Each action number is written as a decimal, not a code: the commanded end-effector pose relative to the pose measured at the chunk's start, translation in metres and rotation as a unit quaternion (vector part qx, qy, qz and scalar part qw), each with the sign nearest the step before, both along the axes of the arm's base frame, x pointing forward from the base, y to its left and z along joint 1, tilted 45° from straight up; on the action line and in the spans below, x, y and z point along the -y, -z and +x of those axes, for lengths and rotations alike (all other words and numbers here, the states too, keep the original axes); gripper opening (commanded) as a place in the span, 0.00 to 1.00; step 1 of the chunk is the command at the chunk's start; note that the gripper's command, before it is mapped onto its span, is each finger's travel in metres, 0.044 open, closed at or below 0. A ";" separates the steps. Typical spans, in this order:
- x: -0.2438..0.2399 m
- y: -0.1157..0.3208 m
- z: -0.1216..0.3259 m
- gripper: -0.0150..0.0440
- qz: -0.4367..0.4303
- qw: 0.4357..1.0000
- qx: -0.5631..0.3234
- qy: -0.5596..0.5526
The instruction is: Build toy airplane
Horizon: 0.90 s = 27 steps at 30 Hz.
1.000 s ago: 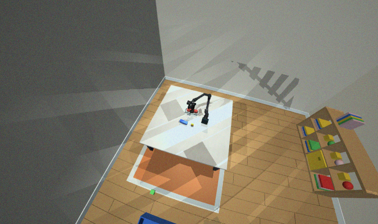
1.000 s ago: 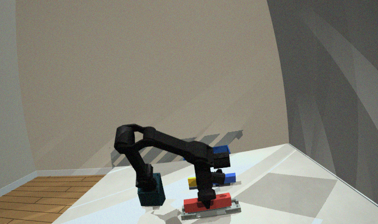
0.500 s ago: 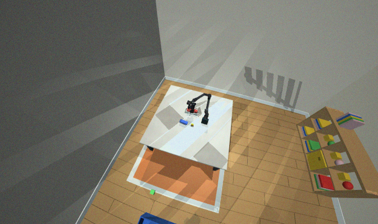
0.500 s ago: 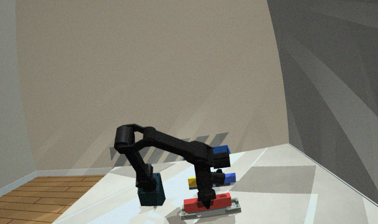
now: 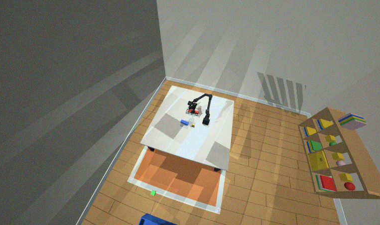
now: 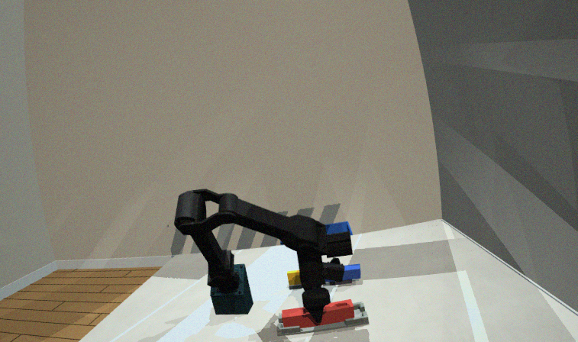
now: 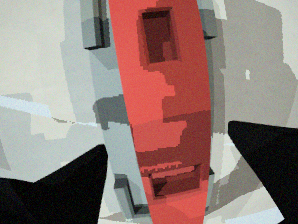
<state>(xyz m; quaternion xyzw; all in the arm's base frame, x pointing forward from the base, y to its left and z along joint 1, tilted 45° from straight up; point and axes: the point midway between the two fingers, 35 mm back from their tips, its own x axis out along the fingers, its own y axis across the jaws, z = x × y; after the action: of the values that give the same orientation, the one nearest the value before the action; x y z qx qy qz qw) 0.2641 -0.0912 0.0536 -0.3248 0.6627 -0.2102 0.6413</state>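
The red fuselage (image 5: 196, 112) (image 6: 340, 313) (image 7: 145, 90) lies lengthwise in the grey cradle (image 6: 363, 320) (image 7: 120, 160), between its corner walls, and looks level. Both sockets show empty in the wrist view, the larger socket (image 7: 159, 40) at the top and the smaller socket (image 7: 175, 184) at the bottom. My gripper (image 5: 193, 110) (image 6: 318, 319) (image 7: 169, 140) is open around the fuselage, with a gap on each side of it in the wrist view. The blue wing (image 5: 184, 122) (image 6: 352, 271) and the yellow tail fin (image 5: 193, 125) (image 6: 292, 278) lie on the table, apart from the fuselage.
The arm's base (image 5: 206, 121) (image 6: 232, 301) stands on the white table (image 5: 160, 136) (image 6: 431, 314), beside the cradle and the loose parts. A shelf (image 5: 356, 156) with toys, a green cube (image 5: 153, 193) and a blue bin (image 5: 154, 220) are off the table.
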 end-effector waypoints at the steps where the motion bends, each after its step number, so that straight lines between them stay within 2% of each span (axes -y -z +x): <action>1: -0.007 -0.006 0.001 1.00 0.002 1.000 0.001 0.000; 8: -0.074 -0.073 -0.003 1.00 0.001 1.000 -0.002 -0.003; 16: -0.077 -0.073 0.001 1.00 0.000 1.000 0.004 0.003; 20: -0.075 -0.071 0.003 1.00 0.004 0.995 0.070 0.070; 27: -0.076 -0.070 0.004 1.00 0.004 0.995 0.070 0.070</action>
<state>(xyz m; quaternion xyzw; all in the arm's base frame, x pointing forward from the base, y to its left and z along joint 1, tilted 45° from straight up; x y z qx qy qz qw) 0.2666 -0.0164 0.1252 -0.2664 0.6405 -0.2692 0.6680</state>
